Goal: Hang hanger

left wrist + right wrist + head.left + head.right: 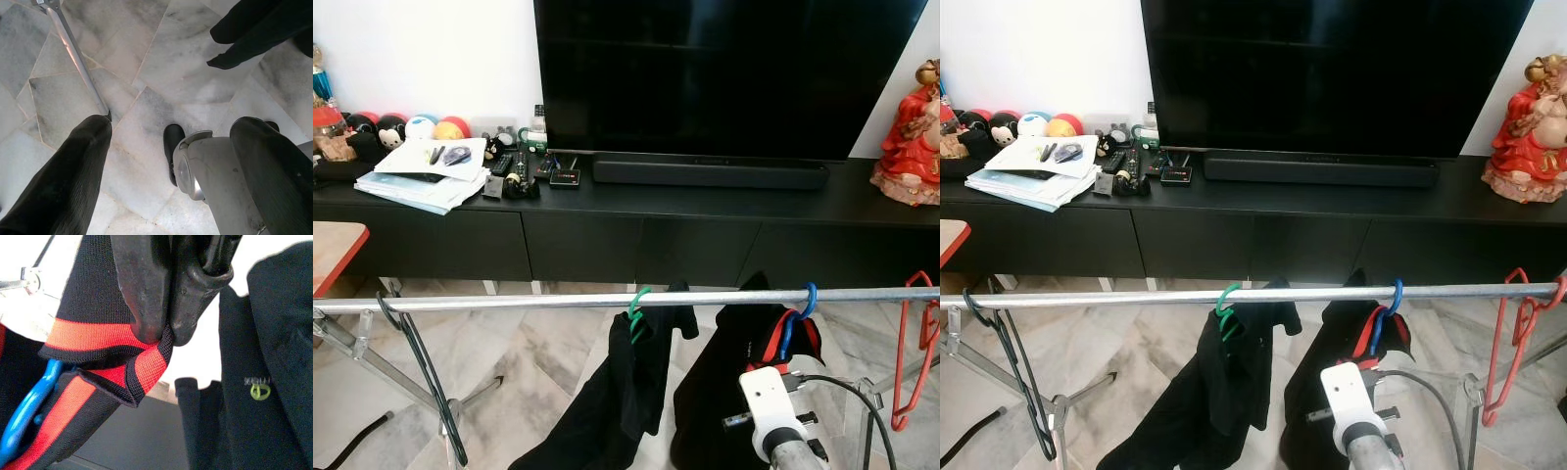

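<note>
Across the head views, I have a silver rail running side to side in front of a black TV cabinet. A blue hanger carrying a black garment with red trim is hooked over the rail toward my right, just above my right arm's white wrist housing. Further left along the rail hangs a green hanger with another dark garment; a bare red hanger sits at the far right end and a dark empty one at the far left. The blue hanger's hook looks already seated, its long axis lying across the rail — so my right arm is plainly the nearer one.

From the left wrist camera I see marble floor, a slanted leg of the rack, and the left gripper with its two black fingers spread wide, holding nothing — that arm hangs idle.

From the right wrist camera, the right gripper has its fingers pressed together, pinching the red-and-black collar band of the garment. The blue hook shows just beside and below the jaws, close but not in them. I judge what remains is letting go of the cloth and backing away without dragging the hanger off.
</note>
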Robot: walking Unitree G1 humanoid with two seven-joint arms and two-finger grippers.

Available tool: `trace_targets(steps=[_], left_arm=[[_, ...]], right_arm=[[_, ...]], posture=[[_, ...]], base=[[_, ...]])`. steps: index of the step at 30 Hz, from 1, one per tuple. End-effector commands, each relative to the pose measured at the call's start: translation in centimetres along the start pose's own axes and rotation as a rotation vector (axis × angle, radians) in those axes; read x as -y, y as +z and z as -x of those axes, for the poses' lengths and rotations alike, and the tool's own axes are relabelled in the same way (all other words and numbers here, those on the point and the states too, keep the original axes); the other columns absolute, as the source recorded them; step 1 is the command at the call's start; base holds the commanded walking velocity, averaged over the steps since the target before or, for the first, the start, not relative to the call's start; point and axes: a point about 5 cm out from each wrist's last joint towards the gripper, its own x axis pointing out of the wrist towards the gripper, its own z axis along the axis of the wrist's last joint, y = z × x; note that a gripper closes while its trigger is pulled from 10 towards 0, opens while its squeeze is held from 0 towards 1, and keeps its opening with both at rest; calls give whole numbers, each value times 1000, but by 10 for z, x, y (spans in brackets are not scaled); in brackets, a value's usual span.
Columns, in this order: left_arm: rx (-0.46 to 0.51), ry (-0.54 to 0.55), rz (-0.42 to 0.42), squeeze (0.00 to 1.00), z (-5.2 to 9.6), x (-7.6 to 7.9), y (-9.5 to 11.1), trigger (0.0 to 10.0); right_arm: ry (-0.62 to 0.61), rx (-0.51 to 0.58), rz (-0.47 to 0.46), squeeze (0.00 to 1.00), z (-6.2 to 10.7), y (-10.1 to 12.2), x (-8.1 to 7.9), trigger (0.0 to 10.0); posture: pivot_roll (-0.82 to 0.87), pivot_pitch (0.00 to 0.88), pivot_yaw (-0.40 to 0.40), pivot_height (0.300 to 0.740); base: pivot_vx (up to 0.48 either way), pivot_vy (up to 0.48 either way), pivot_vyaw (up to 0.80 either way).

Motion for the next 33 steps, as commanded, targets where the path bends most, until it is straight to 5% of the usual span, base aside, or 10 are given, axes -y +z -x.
trace_targets(steps=[1,5,6,19,23,33], left_arm=[[-34,-3,-19,0,2,-2,-7,10000],[-37,-2,-19,0,2,-3,-7,10000],[-38,-2,-19,0,3,-3,-8,10000],[-36,-5,-21,0,3,-1,-9,10000],[-30,-9,-26,0,2,0,-7,10000],[-34,-13,-32,0,1,3,-7,10000]], right_arm=[[-32,26,-52,0,0,5,5,10000],[-34,30,-102,0,0,6,4,10000],[-32,31,-110,1000,0,6,4,10000],[-14,88,-102,1000,9,10,-1,10000],[-35,180,-164,1000,16,21,-2,10000],[-94,190,-219,1000,29,16,2,10000]], posture=[[80,43,-38,740],[80,43,-38,740],[82,45,-39,740],[79,38,-37,740],[78,30,-37,740],[76,20,-37,740]], base=[[0,0,0],[0,0,0],[0,0,0],[0,0,0],[0,0,0],[0,0,0]])
